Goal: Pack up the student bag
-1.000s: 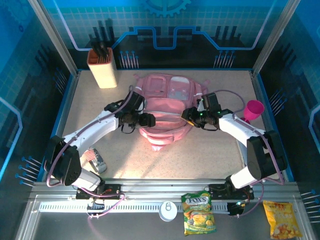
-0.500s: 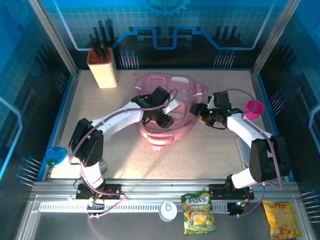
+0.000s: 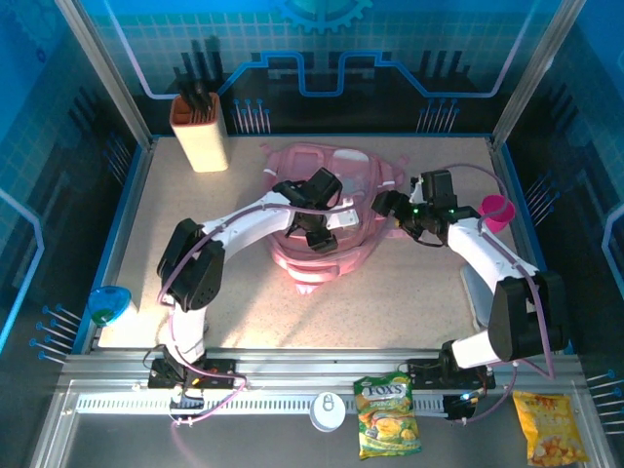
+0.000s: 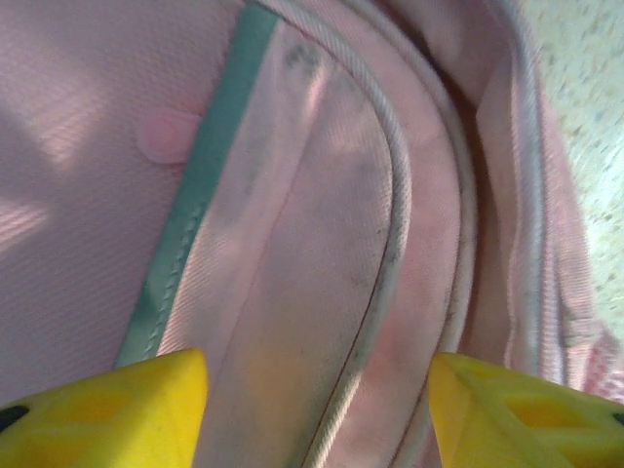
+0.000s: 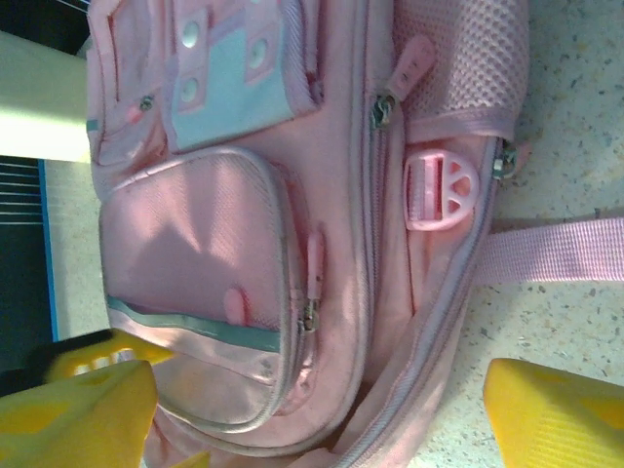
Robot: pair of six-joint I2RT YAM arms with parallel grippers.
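- We are judging the packing as barely begun: the student bag (image 3: pixel 336 255) is lying flat on the worktop (image 3: pixel 390 292), front zips looking closed.
- Our left fingers (image 4: pixel 107 409) are hanging apart and empty just over its fabric, and our right fingers (image 5: pixel 556 414) are spreading wide beside it.
- It is looking soft, pink and teal-trimmed.

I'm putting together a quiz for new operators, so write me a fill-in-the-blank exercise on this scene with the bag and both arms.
1. The student bag lying mid-table is coloured ____.
2. The left gripper is above the ____.
3. The right gripper has its jaws ____.
4. The beige holder stands at the table's far ____ corner.
Missing words: pink; student bag; open; left.
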